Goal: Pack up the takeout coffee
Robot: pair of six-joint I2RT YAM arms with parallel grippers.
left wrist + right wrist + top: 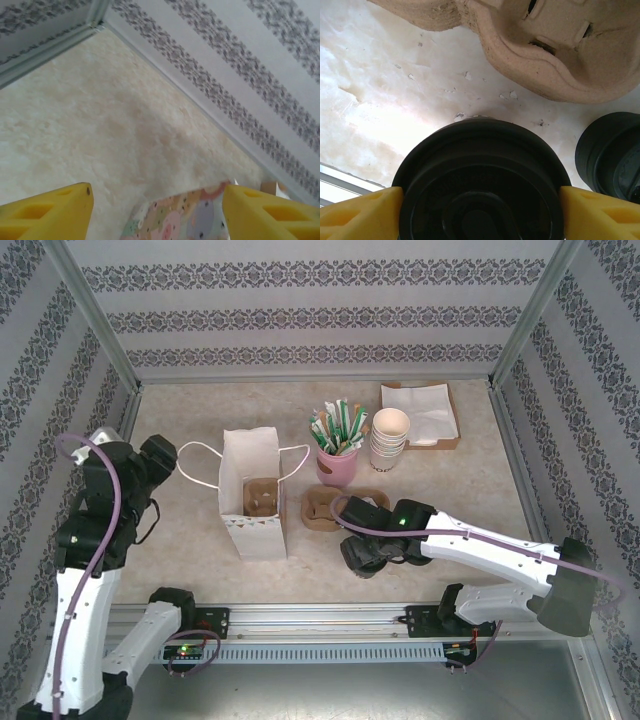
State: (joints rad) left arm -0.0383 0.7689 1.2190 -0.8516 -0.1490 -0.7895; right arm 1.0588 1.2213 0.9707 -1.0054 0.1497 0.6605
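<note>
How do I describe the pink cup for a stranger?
Find the white paper bag mid-table. Right of it, left of the stacked cream cups, stands the pink cup. It alone is pink and holds green-and-white sticks.

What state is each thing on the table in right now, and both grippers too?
Paper bag: upright, open at the top.
Carrier in bag: sitting inside the bag.
Second carrier: flat on the table, visible holes empty.
Cup stack: upright, lidless.
Black lid: gripped on both sides.
Right gripper: shut on the black lid.
Left gripper: open, empty.
</note>
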